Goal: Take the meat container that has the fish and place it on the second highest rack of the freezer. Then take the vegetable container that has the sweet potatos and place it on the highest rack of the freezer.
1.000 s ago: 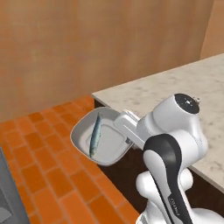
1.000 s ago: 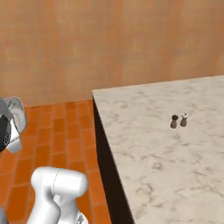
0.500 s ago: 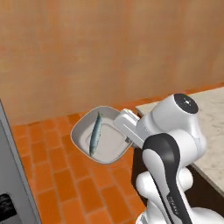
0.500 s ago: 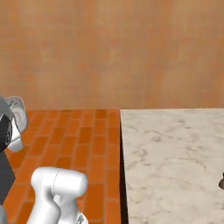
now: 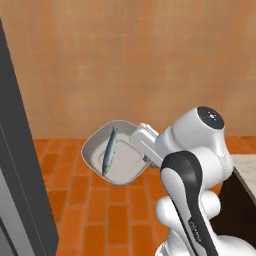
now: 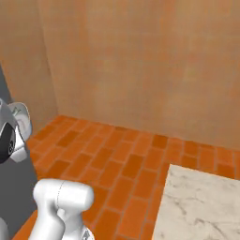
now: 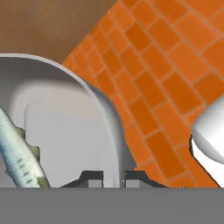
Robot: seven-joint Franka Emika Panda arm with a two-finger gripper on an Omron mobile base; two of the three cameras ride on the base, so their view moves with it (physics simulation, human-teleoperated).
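The meat container [image 5: 122,162] is a shallow grey-white tub, held tilted in the air above the brick floor. A silvery fish [image 5: 109,150] lies inside it. My gripper [image 5: 142,150] is shut on the tub's right rim. In the hand view the rim [image 7: 105,109] runs down between my fingertips [image 7: 92,178], with my gripper [image 7: 114,177] clamped on it and the fish [image 7: 17,155] at the lower left. A tall dark grey panel, apparently the freezer [image 5: 20,165], stands at the left edge. The vegetable container is out of view.
Orange brick floor [image 5: 105,215] lies below the tub, with a tan wall [image 5: 130,65] behind. A marble counter corner [image 6: 201,206] sits at the lower right of the right base view, and a dark grey panel [image 6: 11,187] at its left.
Both base views have swung left: the counter has slid off to the right and the dark panel has come in at the left. The tub with the fish stays in my grip.
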